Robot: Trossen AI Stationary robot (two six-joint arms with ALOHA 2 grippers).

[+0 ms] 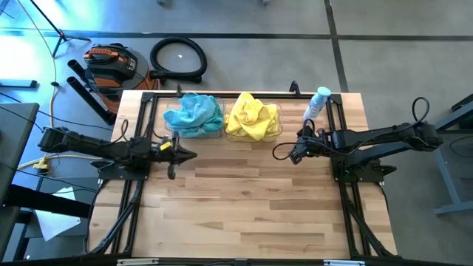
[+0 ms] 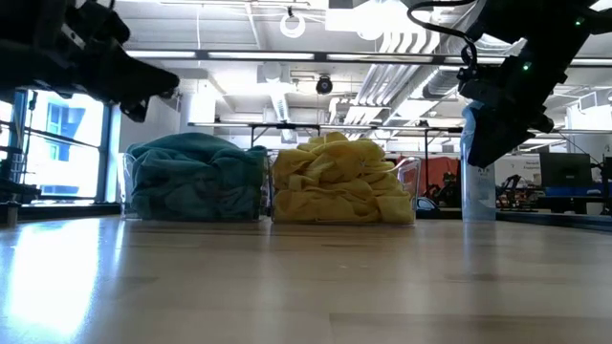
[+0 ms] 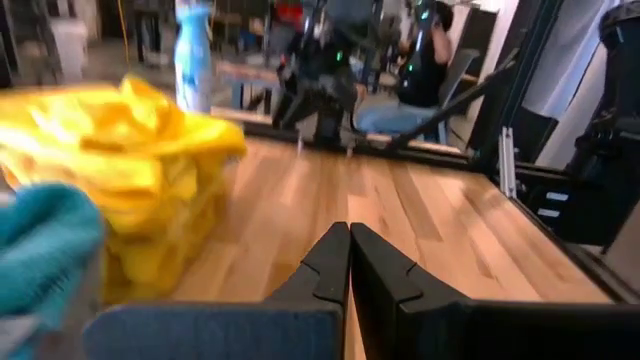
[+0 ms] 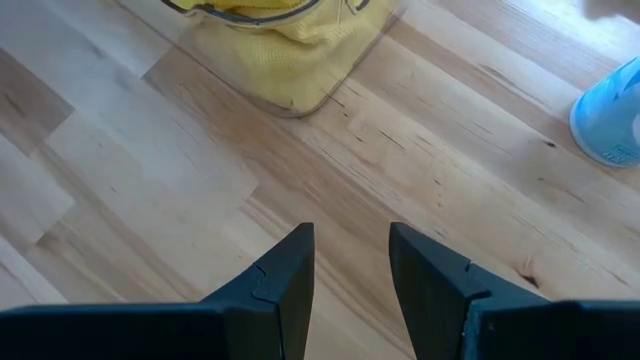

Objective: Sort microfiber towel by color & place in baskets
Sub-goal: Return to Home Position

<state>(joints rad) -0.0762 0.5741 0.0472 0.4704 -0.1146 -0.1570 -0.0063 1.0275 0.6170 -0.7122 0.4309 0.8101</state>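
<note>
Blue towels (image 1: 196, 111) in left bin (image 1: 168, 118), yellow towels (image 1: 251, 117) in right bin (image 1: 279, 120), side by side at table (image 1: 251, 214) 12 o'clock edge. Left gripper (image 1: 188, 155) clenched, empty, left bin at 1 o'clock. Right gripper (image 1: 299, 146) released, empty, right bin at 10 o'clock. Looks sorted, only retreat remaining.

Two clear bins stand side by side on a wooden table (image 2: 306, 277). The left bin (image 2: 125, 186) holds heaped blue towels (image 2: 191, 177), and the right bin (image 2: 410, 186) holds yellow towels (image 2: 339, 182). A spray bottle (image 2: 476, 196) stands near the right bin.
</note>
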